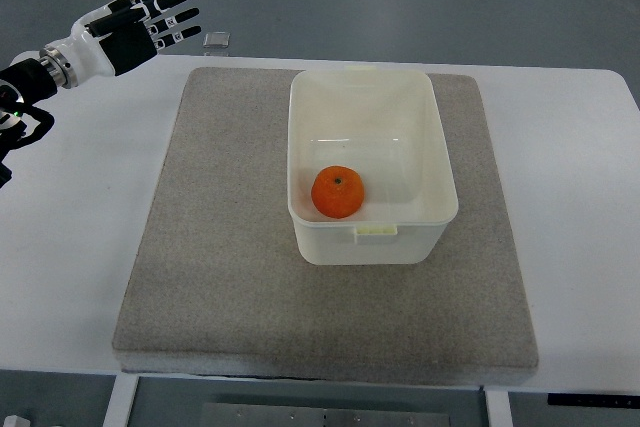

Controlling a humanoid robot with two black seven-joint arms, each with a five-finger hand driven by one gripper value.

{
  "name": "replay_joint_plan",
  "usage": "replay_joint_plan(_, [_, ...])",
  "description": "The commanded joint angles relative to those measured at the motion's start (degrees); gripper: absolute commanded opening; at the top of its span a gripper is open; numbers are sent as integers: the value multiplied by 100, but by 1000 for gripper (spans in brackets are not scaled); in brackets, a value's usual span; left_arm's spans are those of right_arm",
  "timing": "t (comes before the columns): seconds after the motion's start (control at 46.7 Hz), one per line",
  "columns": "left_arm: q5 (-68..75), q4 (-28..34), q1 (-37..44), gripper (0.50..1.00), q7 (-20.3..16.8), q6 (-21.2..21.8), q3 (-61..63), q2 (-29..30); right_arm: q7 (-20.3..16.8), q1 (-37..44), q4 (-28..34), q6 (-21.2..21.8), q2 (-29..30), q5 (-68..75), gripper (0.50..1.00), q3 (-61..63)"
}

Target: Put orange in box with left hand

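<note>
We saw the orange (337, 192) lying inside the white box (441, 162) on the grey mat (220, 237), while our left hand (140, 22) hovered at the far left, fingers spread and empty.

Smooth plastic box (438, 162), rough cloth mat (220, 247)

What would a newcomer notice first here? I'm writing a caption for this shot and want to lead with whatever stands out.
The bright orange draws the eye first, lying inside the white box near its front wall. The box stands in the middle of a grey mat on a white table. At the upper left, the robot's left hand hangs with fingers spread and empty, well away from the box.
</note>
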Motion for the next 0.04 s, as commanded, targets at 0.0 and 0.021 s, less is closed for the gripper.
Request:
replay_joint_plan(0.0, [2, -5, 0, 992, 0, -1, 4, 0, 7, -3, 40, -3, 0, 0, 932, 9])
replay_joint_plan(0.021, [10, -5, 0, 992, 0, -1, -4, 0, 7, -3, 49, -3, 0, 0, 932, 9])
